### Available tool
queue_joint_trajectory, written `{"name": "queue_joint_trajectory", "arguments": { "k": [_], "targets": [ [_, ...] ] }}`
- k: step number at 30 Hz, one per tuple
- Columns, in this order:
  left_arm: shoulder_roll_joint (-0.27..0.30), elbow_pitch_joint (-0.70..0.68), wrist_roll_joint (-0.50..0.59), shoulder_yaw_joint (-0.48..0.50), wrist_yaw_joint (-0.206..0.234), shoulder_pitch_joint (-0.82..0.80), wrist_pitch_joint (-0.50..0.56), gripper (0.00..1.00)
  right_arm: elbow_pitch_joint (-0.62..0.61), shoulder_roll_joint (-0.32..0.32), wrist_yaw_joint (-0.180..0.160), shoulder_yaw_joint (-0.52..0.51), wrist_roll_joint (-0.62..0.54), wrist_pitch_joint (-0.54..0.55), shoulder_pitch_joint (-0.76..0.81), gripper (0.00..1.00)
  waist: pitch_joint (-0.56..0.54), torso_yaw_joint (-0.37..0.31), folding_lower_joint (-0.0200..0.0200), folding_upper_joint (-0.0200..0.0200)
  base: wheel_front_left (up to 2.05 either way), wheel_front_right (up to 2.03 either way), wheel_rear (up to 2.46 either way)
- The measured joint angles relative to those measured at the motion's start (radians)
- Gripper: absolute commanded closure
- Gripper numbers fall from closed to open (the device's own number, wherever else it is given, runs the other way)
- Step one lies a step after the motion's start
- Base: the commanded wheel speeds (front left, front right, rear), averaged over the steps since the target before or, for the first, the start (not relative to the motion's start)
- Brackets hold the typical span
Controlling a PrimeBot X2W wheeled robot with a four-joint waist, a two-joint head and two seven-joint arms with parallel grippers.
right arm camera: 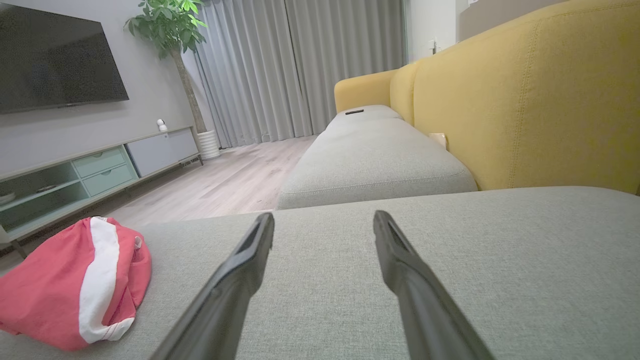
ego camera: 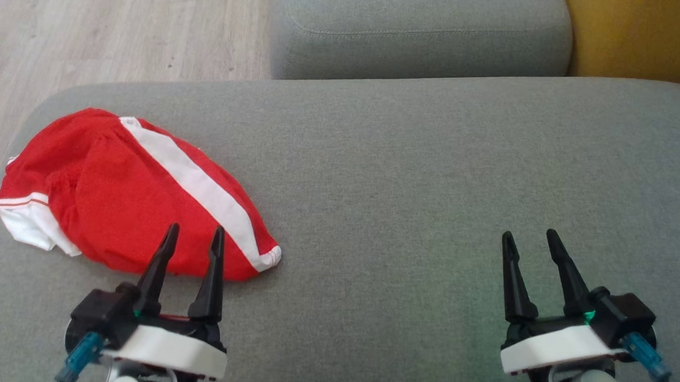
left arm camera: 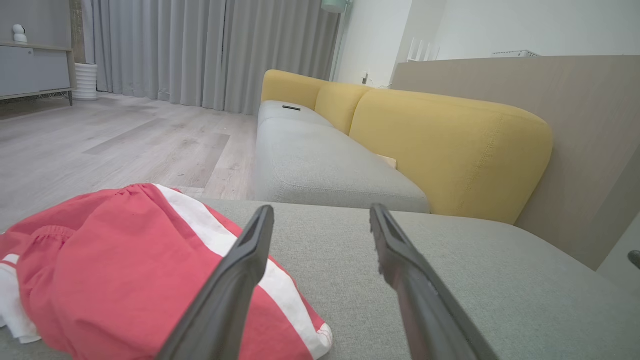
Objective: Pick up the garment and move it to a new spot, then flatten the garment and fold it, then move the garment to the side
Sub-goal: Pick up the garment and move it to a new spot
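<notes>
In the head view, the garment (ego camera: pixel 113 196), red shorts with a white stripe (ego camera: pixel 200 189), lies bunched in a heap at the left end of the grey cushion (ego camera: pixel 405 177), close to the cushion's left edge. The left gripper (ego camera: pixel 195 230) hovers at the heap's near edge, fingers spread wide and holding nothing. The right gripper (ego camera: pixel 528 233) hangs over the right part of the cushion, well apart from the cloth, its fingers equally wide and empty. The step in hand looks like the first pick-up.

In the left wrist view, one finger (left arm camera: pixel 240 270) crosses in front of the striped side of the garment while the other stands over plain cushion, so the jaws straddle the heap's edge. A good grasp would probably shift a little toward the cushion's left end. It would come down until both fingers bracket a raised fold, then close on several layers rather than a single hem, which could slip out.

In the right wrist view, the garment lies far off at the cushion's left end. The wide middle of the cushion looks a likely new spot. Lifting until the cloth hangs free of the cushion should stop it dragging.
</notes>
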Motion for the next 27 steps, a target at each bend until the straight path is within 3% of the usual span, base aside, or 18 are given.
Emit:
{"name": "queue_joint_trajectory", "arguments": {
  "k": [13,27],
  "targets": [
    [0.0,0.006,-0.001,0.003,0.007,0.0,0.0,0.0,0.005,0.0,0.0,0.024,0.01,0.0,0.0,0.0,-0.007,0.062,0.0,0.0,0.0,0.0,0.0],
    [0.0,0.009,0.018,0.043,-0.001,0.002,-0.004,0.0,0.006,-0.001,0.0,0.09,0.049,0.0,0.005,0.0,-0.024,0.244,0.0,0.0,0.0,0.0,0.0]
  ]
}}
